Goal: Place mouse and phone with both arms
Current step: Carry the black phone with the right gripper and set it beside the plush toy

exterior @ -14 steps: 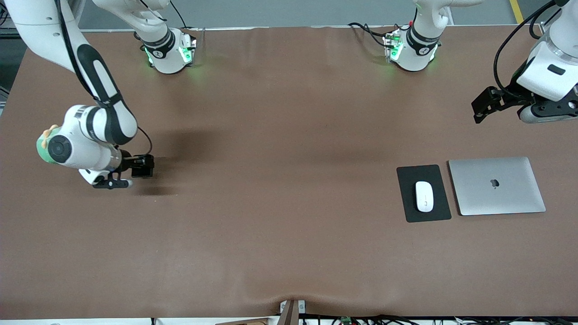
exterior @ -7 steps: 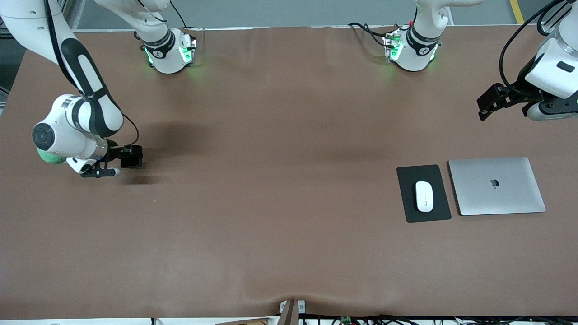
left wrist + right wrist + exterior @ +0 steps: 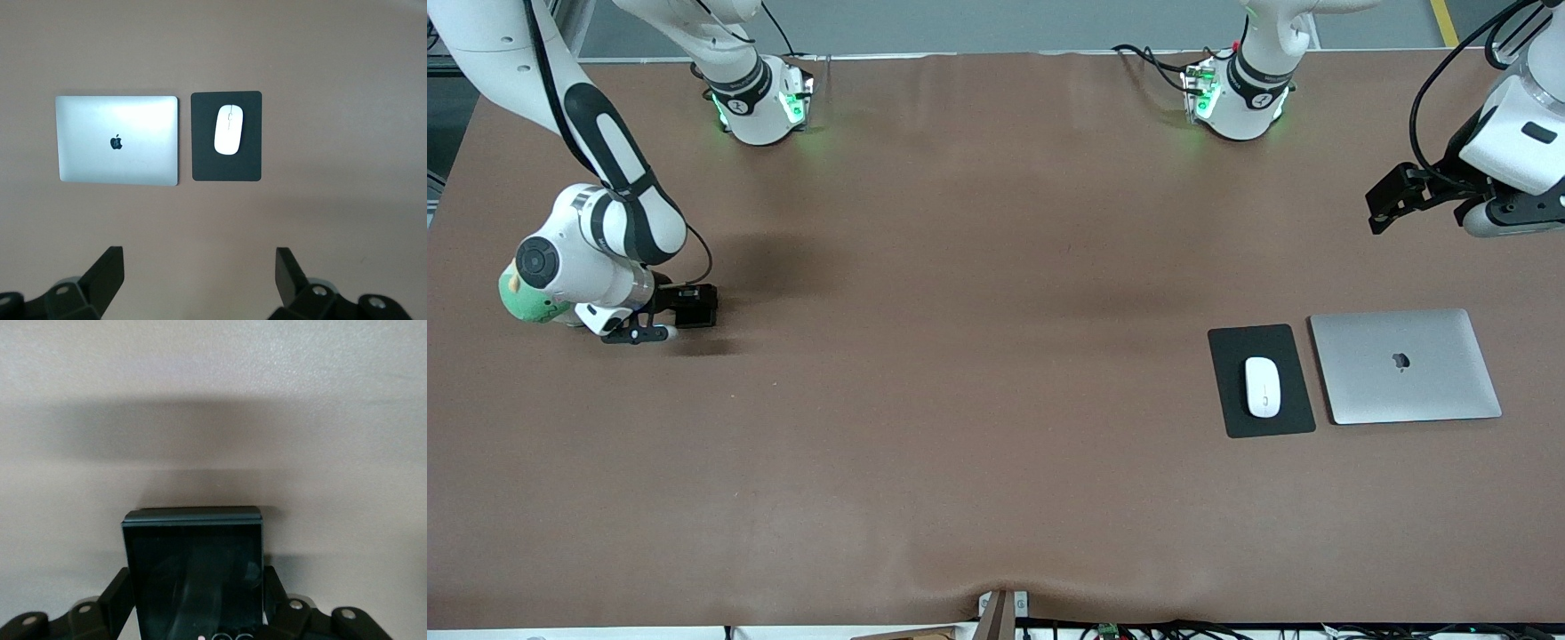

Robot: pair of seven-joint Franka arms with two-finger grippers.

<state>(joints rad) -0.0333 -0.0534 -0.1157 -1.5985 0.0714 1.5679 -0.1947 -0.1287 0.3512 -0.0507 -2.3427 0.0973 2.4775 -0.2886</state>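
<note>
The white mouse [image 3: 1262, 387] lies on a black pad [image 3: 1232, 342] toward the left arm's end of the table; both also show in the left wrist view, the mouse [image 3: 228, 129] on the pad [image 3: 207, 167]. My left gripper [image 3: 1376, 210] is open and empty, raised above the table near that end; its fingertips [image 3: 110, 263] stand wide apart. My right gripper [image 3: 694, 307] is shut on the black phone [image 3: 193, 570], held low over the table at the right arm's end. The phone's glossy face fills the space between the fingers [image 3: 117, 597].
A closed silver laptop [image 3: 1405, 365] lies beside the black pad, also seen in the left wrist view [image 3: 117, 140]. Green-lit arm bases [image 3: 760, 102] stand along the table's edge farthest from the front camera. A small green object [image 3: 520, 302] sits by the right arm's wrist.
My right gripper with the phone swung toward the right arm's end, then back a little, and sits lower. My left gripper shifted slightly sideways and then held still.
</note>
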